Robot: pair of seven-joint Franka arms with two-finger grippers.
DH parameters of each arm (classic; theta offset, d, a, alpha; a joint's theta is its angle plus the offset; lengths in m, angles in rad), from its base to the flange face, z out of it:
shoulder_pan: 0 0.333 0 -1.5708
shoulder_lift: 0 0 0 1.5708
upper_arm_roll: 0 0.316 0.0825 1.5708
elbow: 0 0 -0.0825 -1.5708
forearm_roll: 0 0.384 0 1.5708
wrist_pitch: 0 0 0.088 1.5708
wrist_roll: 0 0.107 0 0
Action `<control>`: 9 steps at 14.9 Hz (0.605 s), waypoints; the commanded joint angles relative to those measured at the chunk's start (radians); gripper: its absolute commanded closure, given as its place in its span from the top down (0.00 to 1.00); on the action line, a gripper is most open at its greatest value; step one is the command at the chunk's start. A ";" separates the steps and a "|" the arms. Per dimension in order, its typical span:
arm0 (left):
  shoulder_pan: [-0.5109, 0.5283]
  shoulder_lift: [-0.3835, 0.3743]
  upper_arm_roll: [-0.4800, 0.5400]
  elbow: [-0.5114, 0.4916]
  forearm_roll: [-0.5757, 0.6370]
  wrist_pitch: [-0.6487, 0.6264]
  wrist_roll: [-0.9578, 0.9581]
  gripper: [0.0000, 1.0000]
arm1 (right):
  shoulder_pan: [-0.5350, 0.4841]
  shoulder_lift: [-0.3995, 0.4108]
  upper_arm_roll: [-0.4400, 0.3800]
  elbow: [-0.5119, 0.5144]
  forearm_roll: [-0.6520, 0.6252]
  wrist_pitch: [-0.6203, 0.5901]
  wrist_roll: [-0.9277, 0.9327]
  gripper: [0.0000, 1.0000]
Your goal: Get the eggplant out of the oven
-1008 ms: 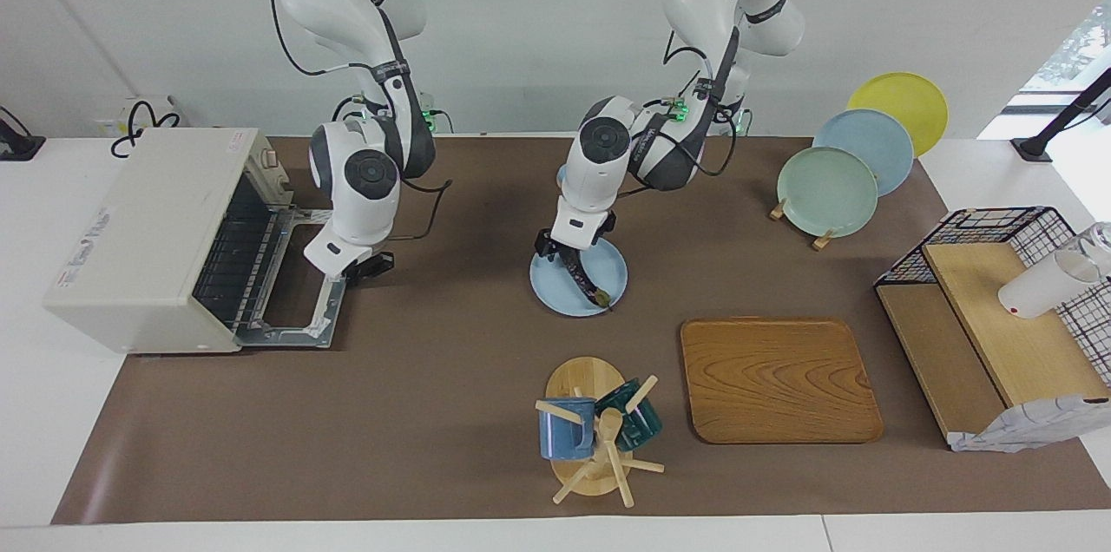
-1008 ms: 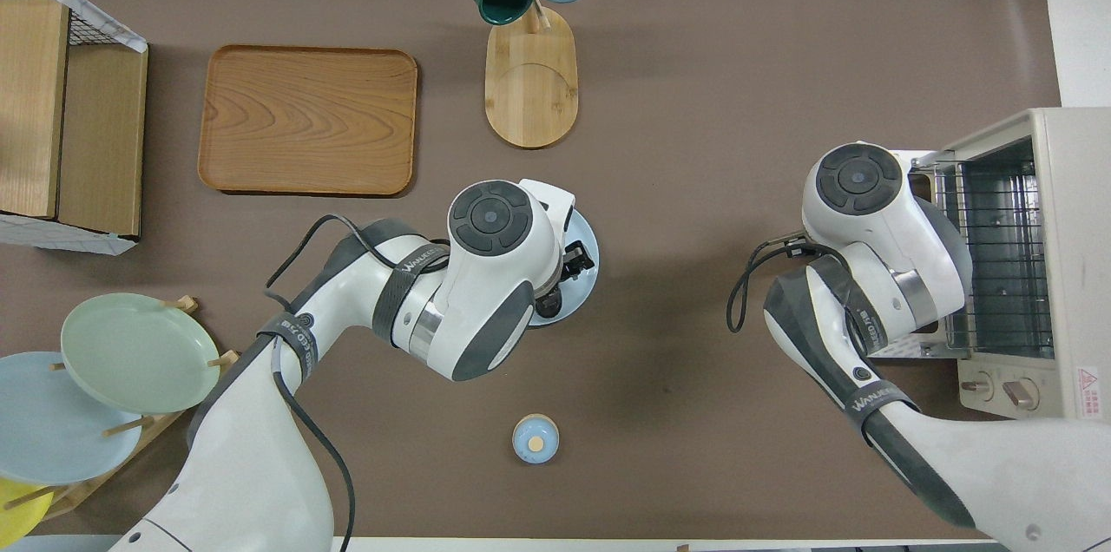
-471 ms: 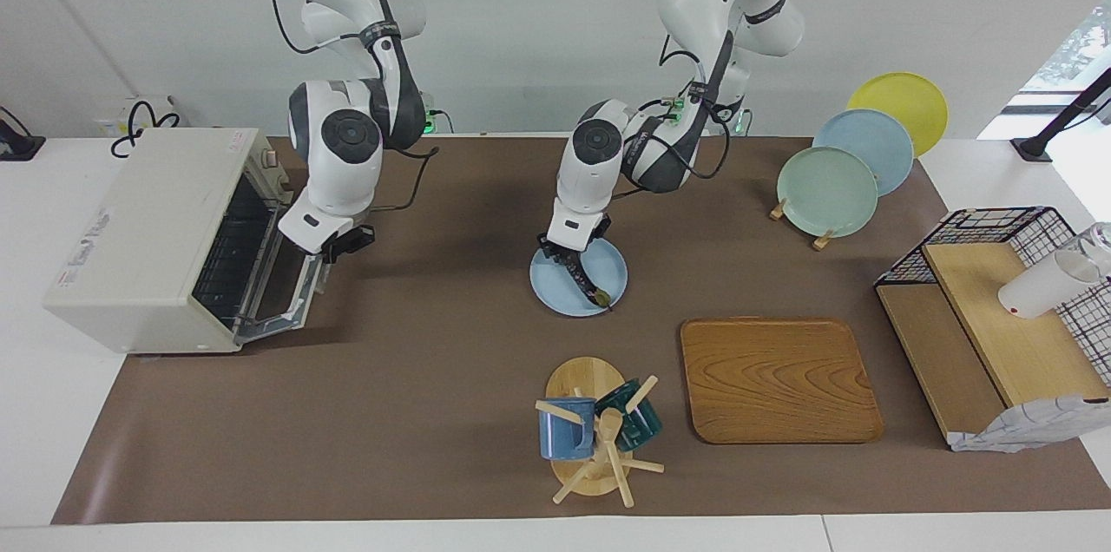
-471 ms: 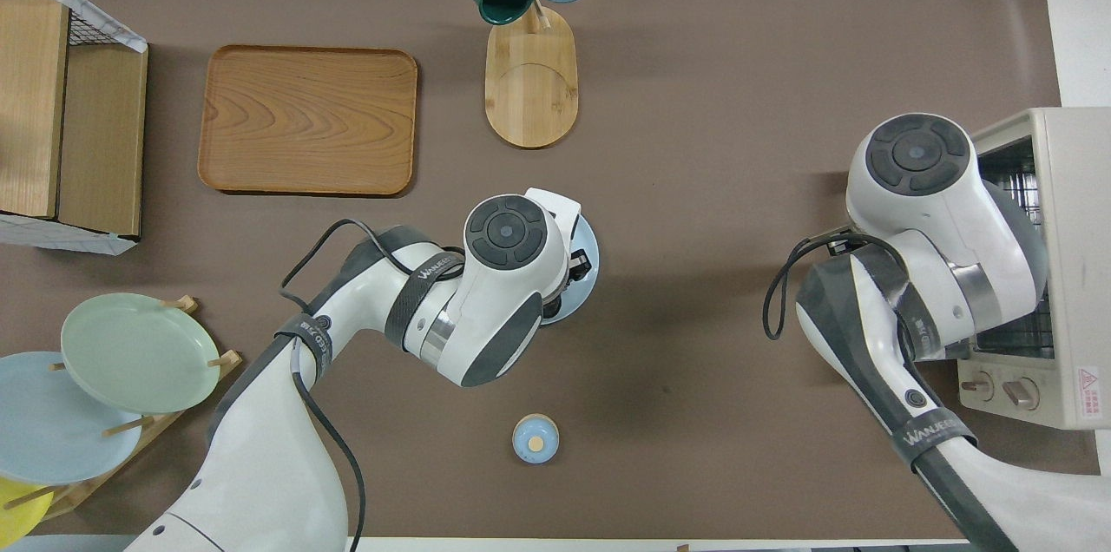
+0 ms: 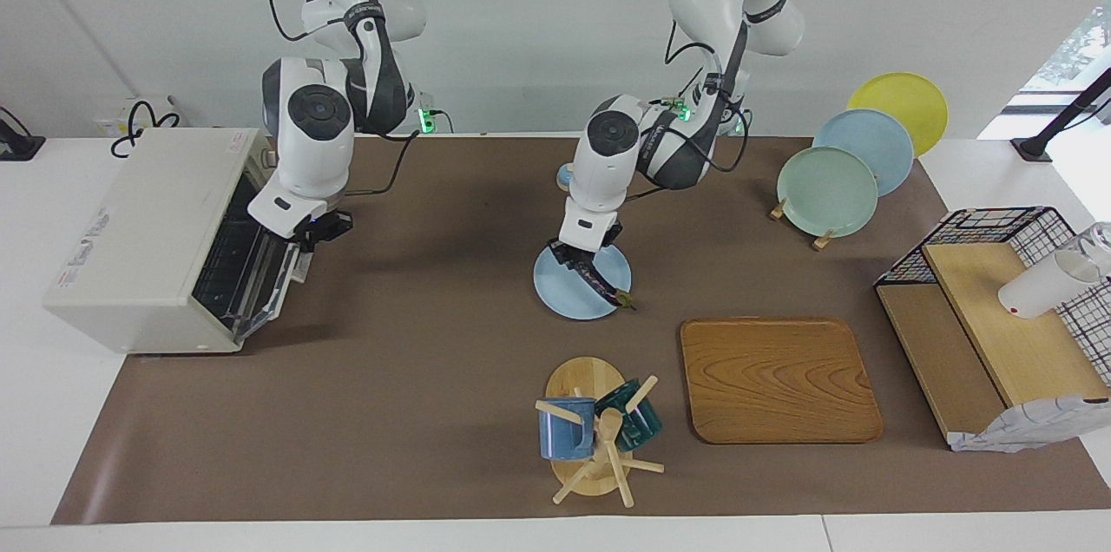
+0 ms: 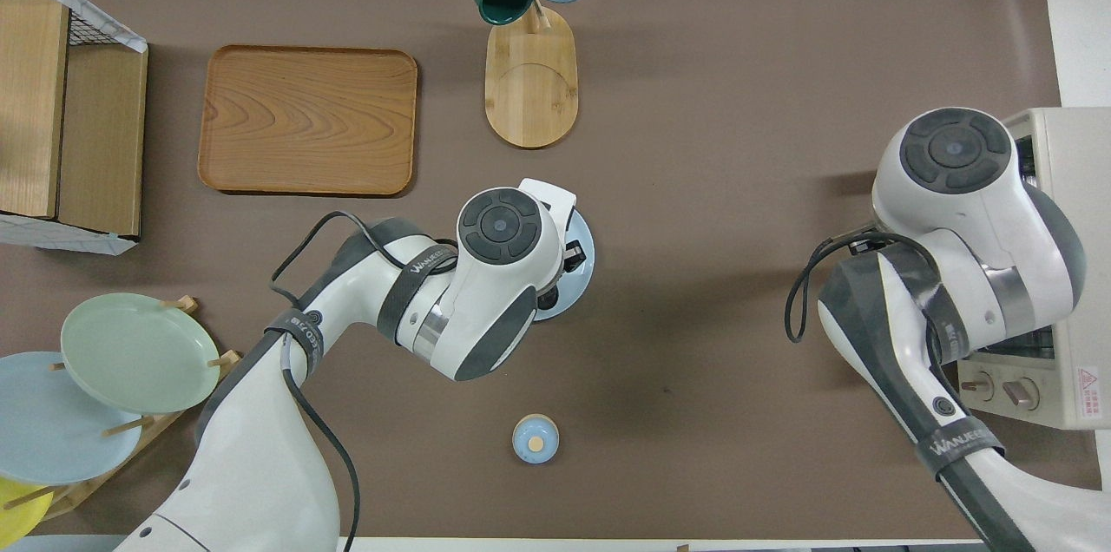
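Over the blue plate (image 5: 580, 292) (tilted) the left hand (image 5: 573, 258) grips the eggplant (image 5: 599, 282).

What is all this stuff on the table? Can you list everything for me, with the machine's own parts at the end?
oven: 1, off-white, right arm's end of the table, door partly open.
eggplant: 1, dark purple, on the blue plate.
blue plate: 1, light blue, mid-table.
wooden tray: 1, brown, farther from the robots than the blue plate.
mug stand: 1, wooden, with a blue mug and a green mug.
plate rack: green, blue and yellow plates, left arm's end.
wire basket: 1, black, with wooden boards and a white cup.
small round lid: 1, blue, near the robots.
left hand: over the blue plate, at the eggplant.
right hand: at the oven door.
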 commanded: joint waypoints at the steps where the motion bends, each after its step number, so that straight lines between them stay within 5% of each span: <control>1: 0.126 -0.026 -0.004 0.120 0.016 -0.159 0.191 0.00 | -0.075 -0.001 -0.005 -0.017 -0.029 -0.004 -0.071 0.10; 9: 0.448 0.063 -0.004 0.205 0.029 -0.198 0.818 0.00 | -0.120 -0.071 -0.008 -0.004 0.028 -0.050 -0.132 0.16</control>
